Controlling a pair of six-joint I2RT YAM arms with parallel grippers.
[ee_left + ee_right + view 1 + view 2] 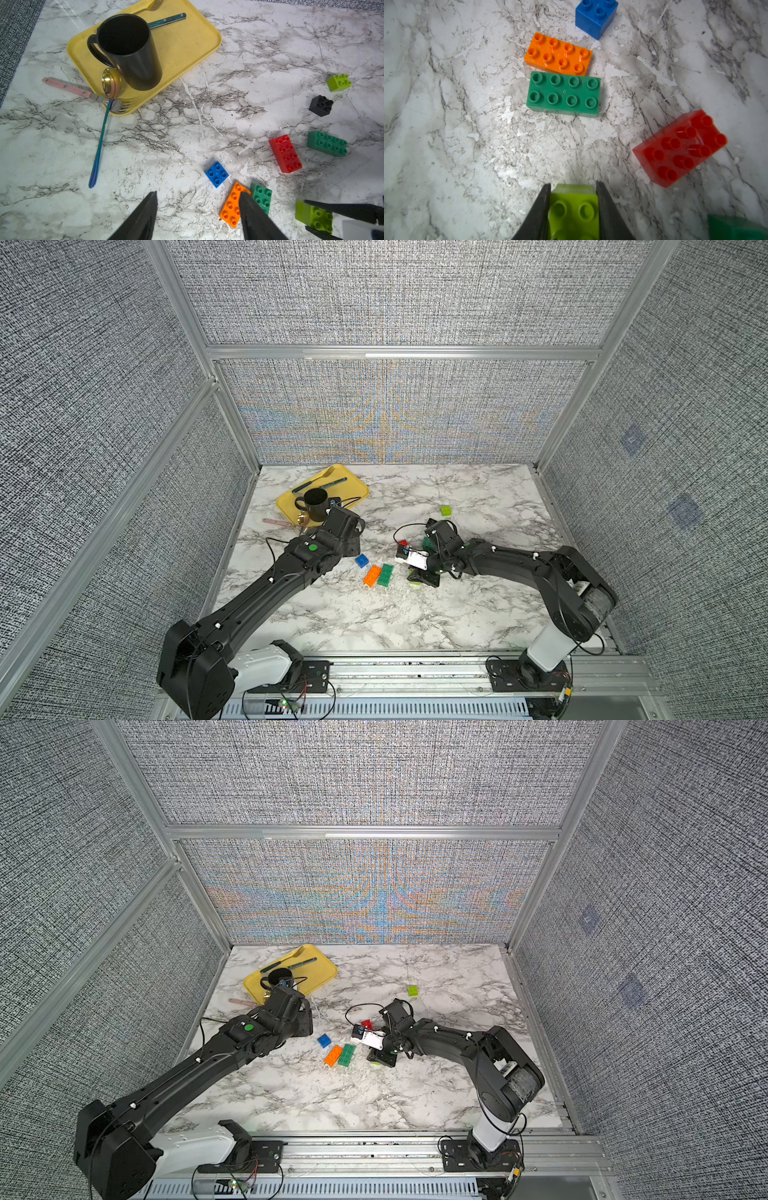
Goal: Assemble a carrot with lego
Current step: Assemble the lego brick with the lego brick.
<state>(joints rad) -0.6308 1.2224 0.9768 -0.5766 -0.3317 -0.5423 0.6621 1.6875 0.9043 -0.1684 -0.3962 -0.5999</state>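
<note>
Your two matte-black jointed arms, the left arm (pixel 257 593) and the right arm (pixel 511 562), each have a white plastic base link (pixel 259 664) on a black screw-dotted mounting plate (pixel 311 674). Along the shells run thin black cables (pixel 411 524) pinned by small white ties (pixel 270 580) — a round green sticker (pixel 313 548) marks the left one. The left gripper (pixel 198 194) has tapering black fingers (pixel 145 216).

Enclosed on left, far and right by grey woven fabric panels (pixel 395 294) set in aluminium frame (pixel 399 353). White marble-patterned tabletop (pixel 478 614), grey veined. Rainbow moiré banding across lower far panel. Slotted aluminium rail (pixel 415 672) along near edge. Even, diffuse lighting.
</note>
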